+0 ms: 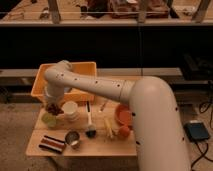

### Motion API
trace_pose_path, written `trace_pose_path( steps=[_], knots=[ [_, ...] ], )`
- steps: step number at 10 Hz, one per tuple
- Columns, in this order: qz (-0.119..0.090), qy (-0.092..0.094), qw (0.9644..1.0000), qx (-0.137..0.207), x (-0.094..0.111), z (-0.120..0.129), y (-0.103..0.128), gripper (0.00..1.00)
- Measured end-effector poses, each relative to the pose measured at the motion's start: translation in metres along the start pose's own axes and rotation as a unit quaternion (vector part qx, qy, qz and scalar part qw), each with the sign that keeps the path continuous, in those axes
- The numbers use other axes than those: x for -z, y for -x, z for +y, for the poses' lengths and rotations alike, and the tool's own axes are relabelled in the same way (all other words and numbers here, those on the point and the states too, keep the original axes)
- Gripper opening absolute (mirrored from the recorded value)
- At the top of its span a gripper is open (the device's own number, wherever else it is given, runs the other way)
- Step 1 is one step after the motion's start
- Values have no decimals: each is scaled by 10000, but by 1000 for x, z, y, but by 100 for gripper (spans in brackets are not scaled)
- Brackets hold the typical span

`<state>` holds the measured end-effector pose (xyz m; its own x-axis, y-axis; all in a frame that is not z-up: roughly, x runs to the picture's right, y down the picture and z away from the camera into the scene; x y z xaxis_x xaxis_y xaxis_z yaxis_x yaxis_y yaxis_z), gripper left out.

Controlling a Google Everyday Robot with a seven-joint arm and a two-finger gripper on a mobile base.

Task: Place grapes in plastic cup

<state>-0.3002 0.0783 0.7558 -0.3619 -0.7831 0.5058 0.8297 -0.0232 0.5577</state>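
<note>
The grapes (53, 107) are a dark lumpy bunch at the tip of my gripper (52, 105), which is shut on them. The gripper hangs below the white wrist at the table's left end. It holds the grapes just above the light-green plastic cup (48, 120), at its rim. The cup stands upright near the table's left edge. The arm partly hides the gripper.
A cream-white cup (71, 111) stands right beside the green cup. A metal cup (73, 139) and a dark striped item (51, 143) lie in front. An orange bin (80, 75) is behind. A brush (90, 125), orange bowl (122, 114) and orange fruit (124, 132) lie to the right on the wooden table (95, 147).
</note>
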Motion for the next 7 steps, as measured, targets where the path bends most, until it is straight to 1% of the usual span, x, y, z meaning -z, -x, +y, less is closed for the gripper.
trace_pose_path(
  steps=[1, 2, 3, 5, 6, 7],
  knots=[
    [-25, 35, 10000, 62, 1, -7, -3, 0],
    [-79, 30, 9999, 71, -1, -10, -7, 0],
    [-125, 0, 9999, 54, -7, -9, -9, 0],
    [-213, -97, 9997, 72, -31, -12, -12, 0],
    [-230, -143, 9996, 76, -40, -12, -13, 0],
    [-235, -170, 9995, 84, -42, -13, -13, 0]
  ],
)
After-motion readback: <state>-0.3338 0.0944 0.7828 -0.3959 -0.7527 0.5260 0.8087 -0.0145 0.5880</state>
